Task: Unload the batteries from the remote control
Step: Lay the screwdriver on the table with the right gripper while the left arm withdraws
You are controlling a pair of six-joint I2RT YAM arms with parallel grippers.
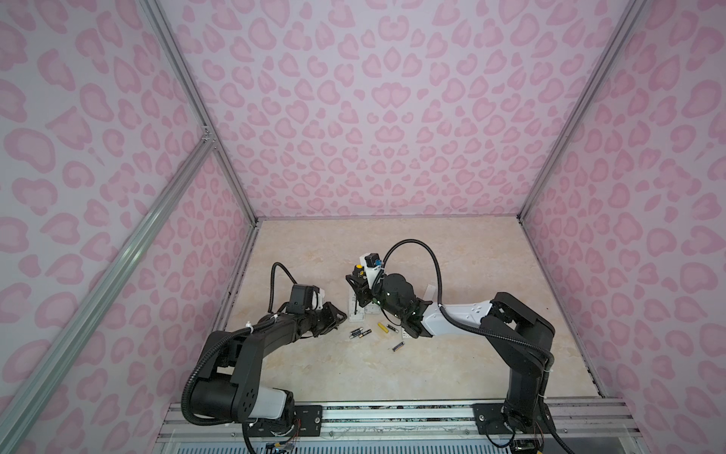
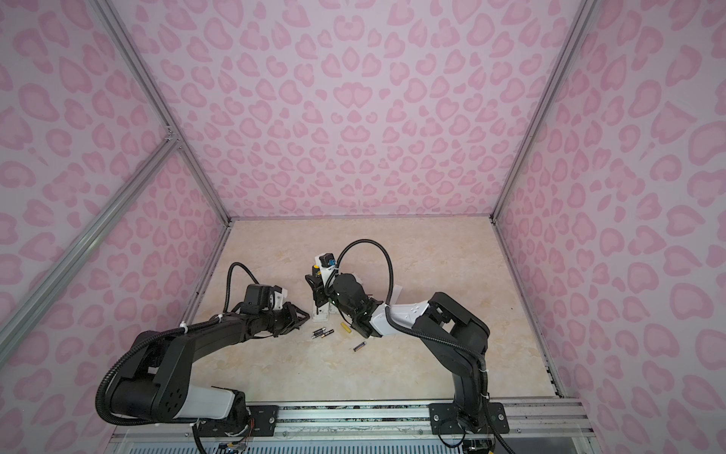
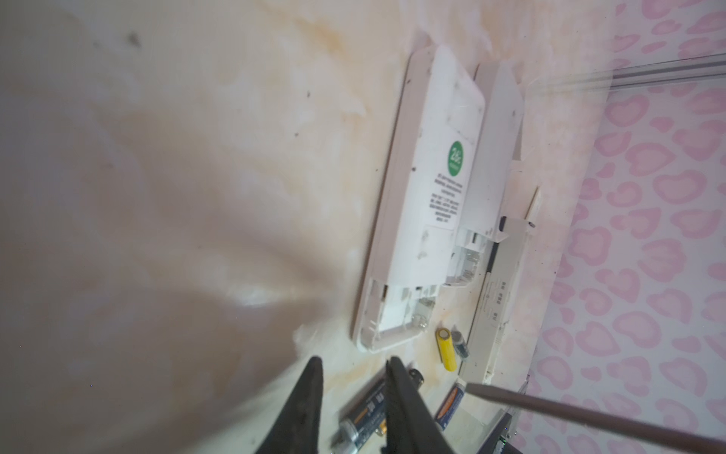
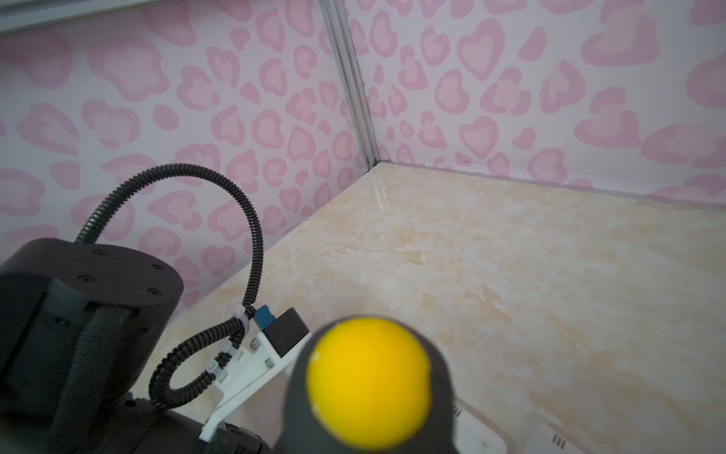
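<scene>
**Loose cells off the open remote, left jaws beside them**

The green-stickered remote (image 3: 428, 188) lies back-up on the bench (image 1: 432, 373), its battery bay uncovered and showing bare springs. A second white remote (image 3: 497, 129) lies just beside it, on the long side away from the left arm, with its bay also uncovered. A third, slimmer white casing (image 3: 495, 306) lies beyond that, partly under the right arm in both top views.

The batteries (image 1: 363, 334) lie loose on the bench, all off the open end of the green-stickered remote. Three black cells (image 3: 365, 412) lie close together nearest that end. A yellow cell (image 1: 383, 328), with a dark cell (image 1: 392, 328) just beside it, lies a little farther toward the right arm. A purplish-blue cell (image 1: 398, 346) lies apart, farthest from the remote.

The left jaws stand partly apart with nothing between them, near the remote's open end on the left-arm side. In the left wrist view the black cells lie on the bench just past the fingers (image 3: 302, 405), and one cell passes behind a fingertip. Whether they touch I cannot tell.

The right jaws are closed on the handle of a black-and-yellow screwdriver (image 1: 358, 269). It is held over the green-stickered remote, yellow cap (image 4: 369, 383) up and shaft pointing down toward that remote.
</scene>
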